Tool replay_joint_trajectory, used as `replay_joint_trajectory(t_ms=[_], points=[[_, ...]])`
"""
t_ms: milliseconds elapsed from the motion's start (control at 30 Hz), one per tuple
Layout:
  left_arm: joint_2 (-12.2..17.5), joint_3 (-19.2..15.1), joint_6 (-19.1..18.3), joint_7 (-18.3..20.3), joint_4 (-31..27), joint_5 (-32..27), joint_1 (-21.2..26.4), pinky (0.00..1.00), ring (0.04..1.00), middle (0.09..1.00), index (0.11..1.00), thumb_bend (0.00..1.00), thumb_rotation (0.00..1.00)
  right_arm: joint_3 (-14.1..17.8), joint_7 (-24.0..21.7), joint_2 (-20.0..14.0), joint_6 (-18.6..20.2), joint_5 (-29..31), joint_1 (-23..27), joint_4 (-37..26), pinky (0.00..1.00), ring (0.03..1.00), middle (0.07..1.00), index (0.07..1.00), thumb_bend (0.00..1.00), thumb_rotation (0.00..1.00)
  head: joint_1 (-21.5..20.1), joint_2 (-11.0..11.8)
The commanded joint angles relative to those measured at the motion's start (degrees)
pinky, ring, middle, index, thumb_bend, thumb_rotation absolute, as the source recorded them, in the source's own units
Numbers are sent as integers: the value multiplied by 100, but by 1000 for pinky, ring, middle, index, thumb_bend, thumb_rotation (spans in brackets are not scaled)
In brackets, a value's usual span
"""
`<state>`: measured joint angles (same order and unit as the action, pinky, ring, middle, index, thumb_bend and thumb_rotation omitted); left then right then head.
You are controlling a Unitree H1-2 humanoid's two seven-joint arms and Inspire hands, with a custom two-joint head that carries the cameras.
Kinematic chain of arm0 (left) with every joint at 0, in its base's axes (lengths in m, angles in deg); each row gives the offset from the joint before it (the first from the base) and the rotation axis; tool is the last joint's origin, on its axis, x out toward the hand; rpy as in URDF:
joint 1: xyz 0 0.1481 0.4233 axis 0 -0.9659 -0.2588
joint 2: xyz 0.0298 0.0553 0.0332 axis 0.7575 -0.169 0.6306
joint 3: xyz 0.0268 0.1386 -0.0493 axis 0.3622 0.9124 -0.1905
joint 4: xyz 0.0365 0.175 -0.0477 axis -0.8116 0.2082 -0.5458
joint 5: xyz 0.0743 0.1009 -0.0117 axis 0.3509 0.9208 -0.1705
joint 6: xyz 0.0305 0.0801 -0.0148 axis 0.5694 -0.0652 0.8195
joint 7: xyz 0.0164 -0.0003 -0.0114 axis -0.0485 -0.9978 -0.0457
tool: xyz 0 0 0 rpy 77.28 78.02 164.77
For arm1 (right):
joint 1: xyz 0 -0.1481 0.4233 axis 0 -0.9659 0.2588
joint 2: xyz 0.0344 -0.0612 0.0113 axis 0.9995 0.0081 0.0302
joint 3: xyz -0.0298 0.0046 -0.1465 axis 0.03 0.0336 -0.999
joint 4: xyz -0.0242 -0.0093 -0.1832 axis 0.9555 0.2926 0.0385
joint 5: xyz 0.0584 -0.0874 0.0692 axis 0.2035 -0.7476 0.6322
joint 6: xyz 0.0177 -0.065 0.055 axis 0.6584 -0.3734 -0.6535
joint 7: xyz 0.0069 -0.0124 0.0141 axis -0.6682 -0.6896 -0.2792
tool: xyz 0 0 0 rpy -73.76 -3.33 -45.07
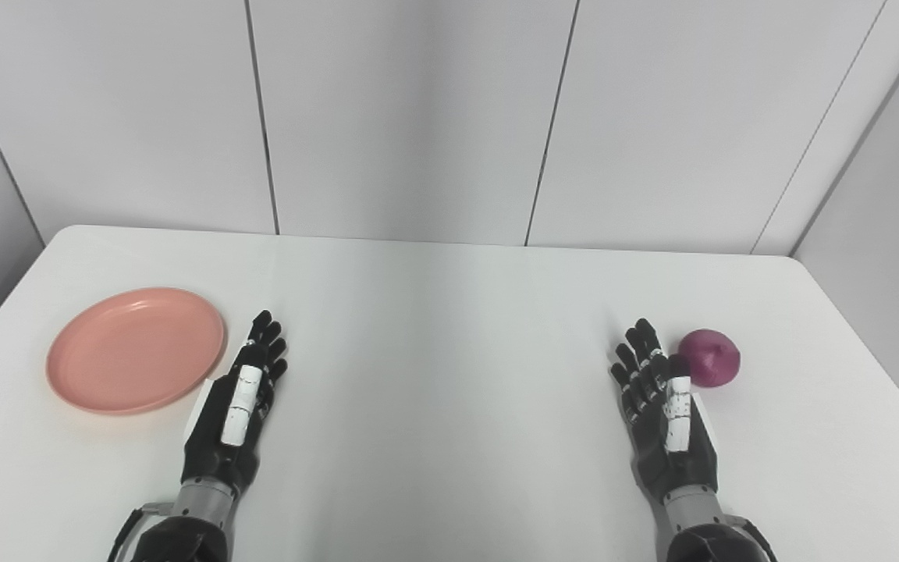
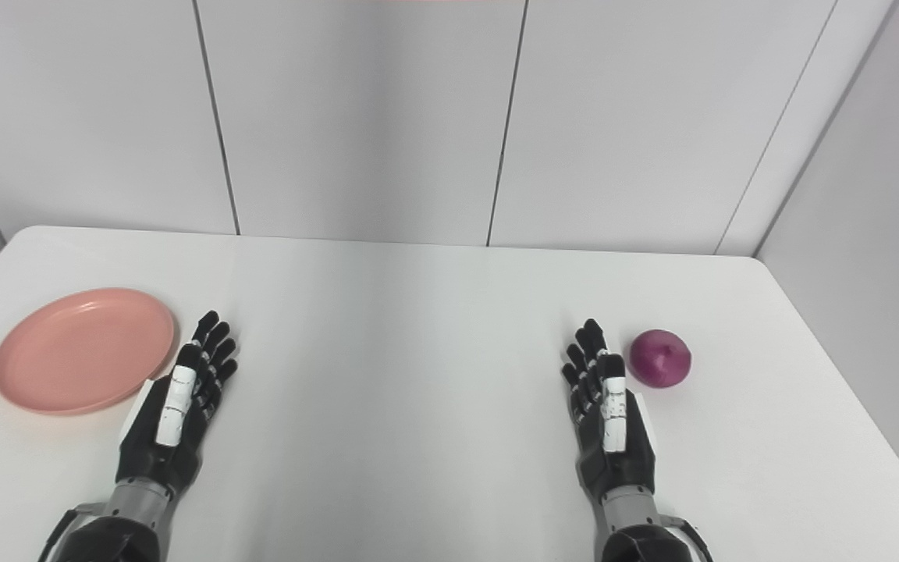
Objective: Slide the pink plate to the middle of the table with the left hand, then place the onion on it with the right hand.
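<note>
Black-and-white robot hands lie over a white table (image 1: 449,328), both arms entering from the near edge. Nearest the camera, the left hand (image 1: 235,414) is flat with its fingers (image 1: 266,343) stretched forward and slightly spread, holding nothing. The right hand (image 1: 664,414) matches it on the other side, fingers extended and apart, also empty. Just to the left of the left hand, the pink plate (image 1: 136,349) rests on the tabletop, its rim close beside the hand's outer edge; whether they touch cannot be told. Just to the right of the right hand's fingertips, the purple onion (image 1: 709,357) sits on the table, very near the hand but not grasped. Beyond both hands, bare tabletop runs to a pale panelled wall (image 1: 418,117).
</note>
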<state>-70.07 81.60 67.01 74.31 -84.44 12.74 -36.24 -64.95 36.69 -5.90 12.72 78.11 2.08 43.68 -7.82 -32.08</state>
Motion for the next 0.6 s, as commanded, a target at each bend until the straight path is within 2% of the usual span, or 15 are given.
replay_joint_trajectory(t_ms=[0, 167, 267, 300, 333, 367, 400, 567], points=[[-66, 18, -100, -23, 269, -26, -381, 1000, 1000, 1000, 1000, 928, 874, 37, -65, 26, 108, 85, -494, 441, 1000, 1000, 991, 986, 981, 909, -3, 3], [-65, 33, -120, -27, 238, -10, -395, 1000, 1000, 1000, 1000, 921, 879, 24, -58, 20, 107, 113, -512, 425, 1000, 1000, 995, 977, 974, 910, 92, 39], [-126, 53, -77, -45, 289, -7, -392, 1000, 1000, 1000, 1000, 922, 869, 44, -101, -39, 62, 143, -507, 490, 1000, 1000, 994, 965, 968, 915, 442, 137], [-147, 64, -66, -50, 300, -1, -394, 1000, 1000, 1000, 1000, 920, 869, 52, -106, -56, 52, 149, -512, 502, 1000, 1000, 994, 963, 962, 917, 442, 137], [-177, 83, -44, -59, 320, 14, -398, 1000, 1000, 1000, 1000, 918, 868, 73, -120, -81, 45, 176, -516, 523, 1000, 1000, 993, 960, 954, 920, 638, 192], [-197, 95, -27, -65, 333, 25, -401, 1000, 1000, 1000, 1000, 914, 867, 86, -129, -97, 42, 197, -519, 535, 1000, 1000, 991, 958, 936, 925, 638, 192], [-237, 129, -12, -95, 338, 71, -414, 1000, 1000, 1000, 1000, 911, 866, 108, -149, -130, 40, 234, -528, 550, 1000, 1000, 990, 957, 926, 927, 854, 265], [-450, 256, 85, -259, 383, 290, -456, 1000, 1000, 1000, 1000, 888, 871, 217, -360, -306, -6, 472, -535, 698, 1000, 1000, 1000, 991, 807, 972, 1315, 448]])
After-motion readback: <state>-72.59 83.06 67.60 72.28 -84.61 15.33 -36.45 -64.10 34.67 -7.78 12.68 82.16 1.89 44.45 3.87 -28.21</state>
